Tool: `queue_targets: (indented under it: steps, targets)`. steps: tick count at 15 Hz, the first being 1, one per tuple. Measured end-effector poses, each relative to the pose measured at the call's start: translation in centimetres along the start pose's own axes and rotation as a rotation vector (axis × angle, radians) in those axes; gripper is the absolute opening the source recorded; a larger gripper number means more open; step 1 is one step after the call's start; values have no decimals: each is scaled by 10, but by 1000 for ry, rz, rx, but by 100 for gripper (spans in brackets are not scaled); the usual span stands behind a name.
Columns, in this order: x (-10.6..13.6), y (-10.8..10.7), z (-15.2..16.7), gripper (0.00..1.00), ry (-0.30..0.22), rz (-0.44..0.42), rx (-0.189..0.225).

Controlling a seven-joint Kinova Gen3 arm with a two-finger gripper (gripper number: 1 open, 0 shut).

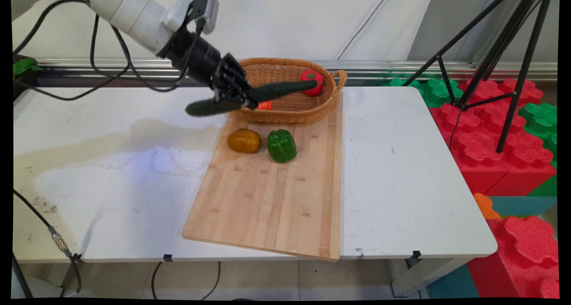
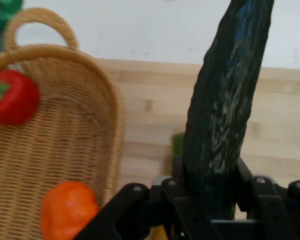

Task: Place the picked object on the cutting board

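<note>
The gripper (image 1: 232, 93) is clamped across the middle of a dark green cucumber (image 1: 267, 93), held in front of the wicker basket (image 1: 292, 111). Its long tip is still outside the basket, so I'd clear the rim and lower gently.

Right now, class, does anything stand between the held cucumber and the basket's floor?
The basket's near rim does. The fingers grip the cucumber in front of the basket's near rim. Inside lie a tomato and an orange vegetable, with bare wicker between them.
</note>
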Motion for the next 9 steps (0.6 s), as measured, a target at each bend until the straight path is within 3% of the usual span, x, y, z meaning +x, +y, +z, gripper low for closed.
queue_targets:
  steps: [9]
  targets:
    - [-16,40,27,0,-45,-50,-77]
